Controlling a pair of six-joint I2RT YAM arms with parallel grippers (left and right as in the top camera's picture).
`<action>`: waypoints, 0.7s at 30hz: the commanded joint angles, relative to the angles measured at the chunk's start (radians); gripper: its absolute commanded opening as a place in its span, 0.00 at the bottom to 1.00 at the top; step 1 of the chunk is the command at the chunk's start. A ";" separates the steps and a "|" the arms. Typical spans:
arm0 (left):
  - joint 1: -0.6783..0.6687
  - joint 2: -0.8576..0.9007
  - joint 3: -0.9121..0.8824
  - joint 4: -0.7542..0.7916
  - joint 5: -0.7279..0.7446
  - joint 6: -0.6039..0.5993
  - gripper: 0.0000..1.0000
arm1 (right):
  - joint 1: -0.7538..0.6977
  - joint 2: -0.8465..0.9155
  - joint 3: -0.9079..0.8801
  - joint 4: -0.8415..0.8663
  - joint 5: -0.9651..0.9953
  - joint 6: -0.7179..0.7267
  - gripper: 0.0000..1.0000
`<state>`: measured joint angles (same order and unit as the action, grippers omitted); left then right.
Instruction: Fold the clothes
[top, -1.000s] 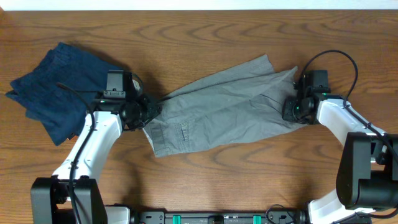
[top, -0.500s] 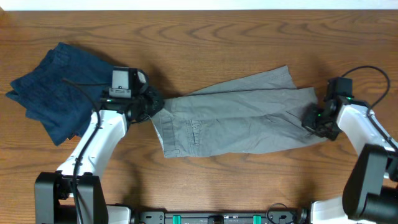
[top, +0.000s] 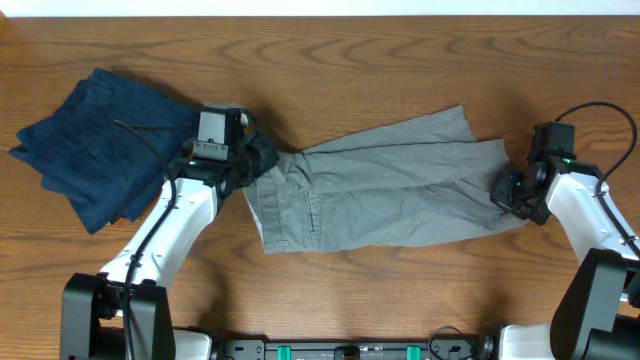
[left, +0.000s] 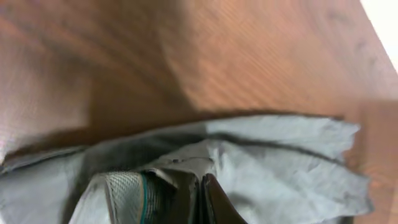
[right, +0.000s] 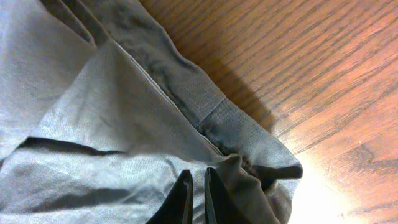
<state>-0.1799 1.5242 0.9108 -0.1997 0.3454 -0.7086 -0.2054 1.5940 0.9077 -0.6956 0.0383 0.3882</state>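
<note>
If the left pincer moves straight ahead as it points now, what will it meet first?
The shorts: the left pincer is shut on their edge, and more grey cloth lies ahead. Past that, probably only table.

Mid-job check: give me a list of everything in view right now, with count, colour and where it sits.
grey shorts: one, grey, laid out from the middle to the right of the table, held at the left end only.
navy garment: one, dark navy, crumpled at the table's left end, its near edge partly behind the left arm.
table: one, brown wood grain, under everything.
left gripper: one, black on a white arm, shut on the left end of the grey shorts.
right gripper: one, black on a white arm, just over the right end of the grey shorts.
</note>
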 joint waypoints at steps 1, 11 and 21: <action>0.012 0.008 -0.007 0.019 -0.080 -0.063 0.06 | -0.004 -0.011 -0.003 -0.006 0.013 -0.012 0.08; 0.038 0.008 -0.008 -0.014 -0.248 -0.366 0.06 | -0.003 -0.011 -0.003 0.128 -0.235 -0.232 0.26; 0.038 0.010 -0.008 -0.256 -0.240 -0.236 0.06 | 0.008 0.013 -0.003 0.231 -0.261 -0.157 0.53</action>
<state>-0.1413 1.5246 0.9089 -0.4179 0.1234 -1.0084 -0.2035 1.5967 0.9058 -0.4843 -0.1921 0.2234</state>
